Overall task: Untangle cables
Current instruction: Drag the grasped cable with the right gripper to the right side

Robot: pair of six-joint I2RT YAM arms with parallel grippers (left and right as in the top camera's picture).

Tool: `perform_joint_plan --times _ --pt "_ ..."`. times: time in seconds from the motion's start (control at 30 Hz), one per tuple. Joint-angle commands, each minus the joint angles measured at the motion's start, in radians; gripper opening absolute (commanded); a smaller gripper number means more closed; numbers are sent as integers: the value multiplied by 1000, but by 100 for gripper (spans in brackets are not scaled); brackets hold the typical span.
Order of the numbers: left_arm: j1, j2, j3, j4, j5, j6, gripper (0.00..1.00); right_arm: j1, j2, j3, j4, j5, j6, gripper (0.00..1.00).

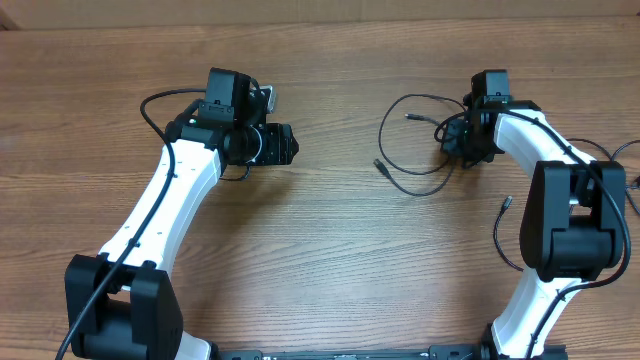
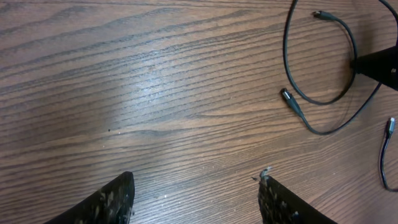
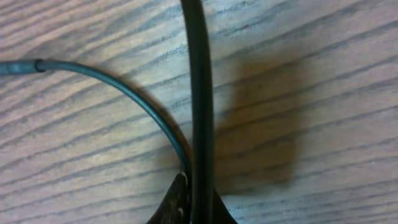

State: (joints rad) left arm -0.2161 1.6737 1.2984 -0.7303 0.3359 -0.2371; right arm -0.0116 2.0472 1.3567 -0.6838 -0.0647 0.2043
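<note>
The right tool [image 1: 452, 140] is down at the table [image 1: 330, 260]. Its wrist camera shows the jaws nearly together, pinching one thick-looking black strand of the cables [image 3: 200, 93] that runs straight up between them. A thinner strand [image 3: 124, 93] curves in from the side and meets that tool's tip. The rest of the cables spread over the table beside the right tool, on the side toward the left tool [image 1: 280, 145]. They form a loose open loop, with one small plug [image 1: 410, 117] lying inside the loop and another plug [image 1: 380, 165] at the loop's outer edge, farther from the right tool. Another thin cable [image 1: 496, 235] lies apart from the loop, beside the right arm and nearer the arm's base than the right tool is. The left tool is well away from the right tool, with its jaws spread wide over bare wood and nothing between them.
</note>
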Motion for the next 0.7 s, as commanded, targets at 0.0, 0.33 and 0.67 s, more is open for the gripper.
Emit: perform_joint_plan --times 0.0,0.33,0.67 --pt "-7 -13 2 2 -3 -14 63 6 42 -8 -39 -8 2 4" --pt "-7 -13 2 2 -3 -14 64 -9 -12 102 -215 -7 40 4" --pt "-7 -13 2 1 -3 -14 64 -152 -204 370 -442 241 118 4"
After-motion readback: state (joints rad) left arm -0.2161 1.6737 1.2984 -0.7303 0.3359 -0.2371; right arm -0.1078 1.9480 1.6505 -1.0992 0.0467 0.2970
